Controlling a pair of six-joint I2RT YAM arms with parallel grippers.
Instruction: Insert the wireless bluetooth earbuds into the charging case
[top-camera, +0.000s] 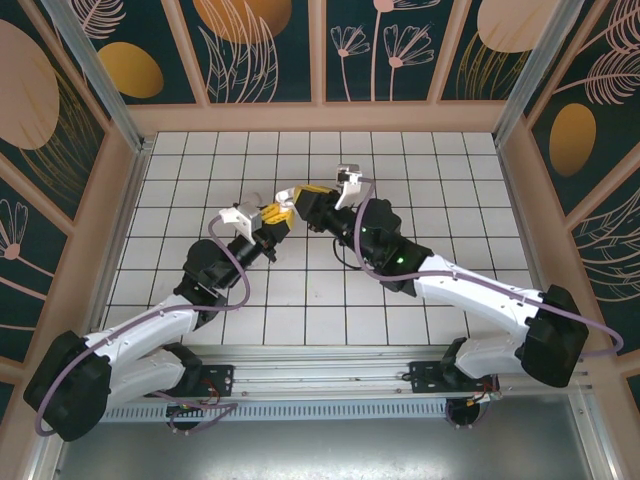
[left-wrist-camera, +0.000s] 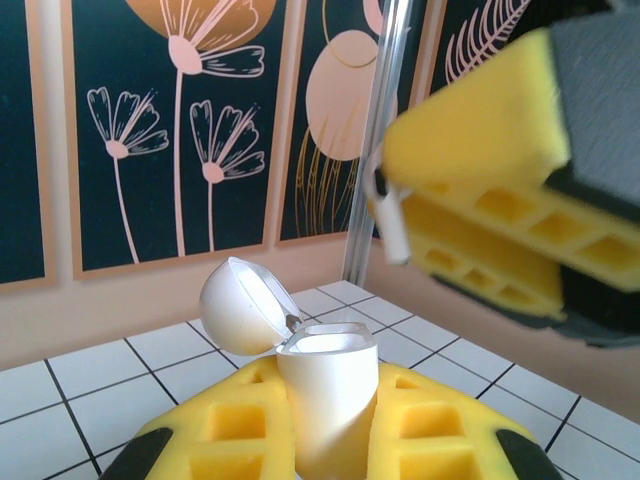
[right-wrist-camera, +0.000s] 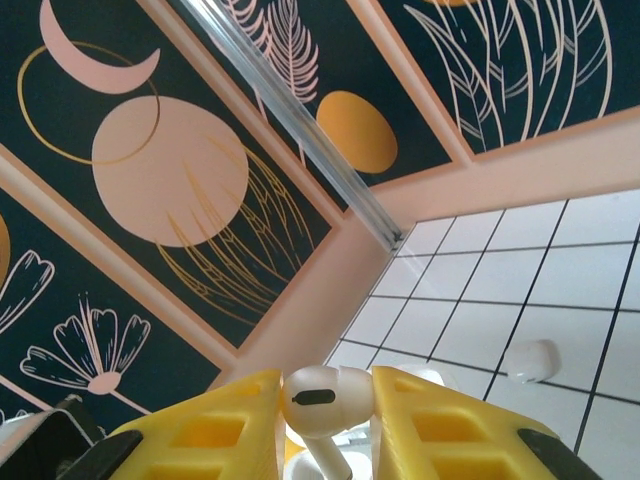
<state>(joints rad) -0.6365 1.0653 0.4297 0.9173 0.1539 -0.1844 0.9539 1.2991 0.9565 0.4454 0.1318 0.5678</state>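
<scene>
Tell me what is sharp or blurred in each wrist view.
Left wrist view: the charging case is sharp, the right claw near the lens blurred. Right wrist view: the held earbud is crisp, the rounded white object on the tiles soft.

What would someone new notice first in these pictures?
At the centre, the left gripper clamps an open white charging case upright, lid flipped back. The right gripper pinches an earbud beside it, stem hanging down. A rounded white object lies on the white tiles beyond.

No writing, label, brand, number or sign can be read on anything here.
</scene>
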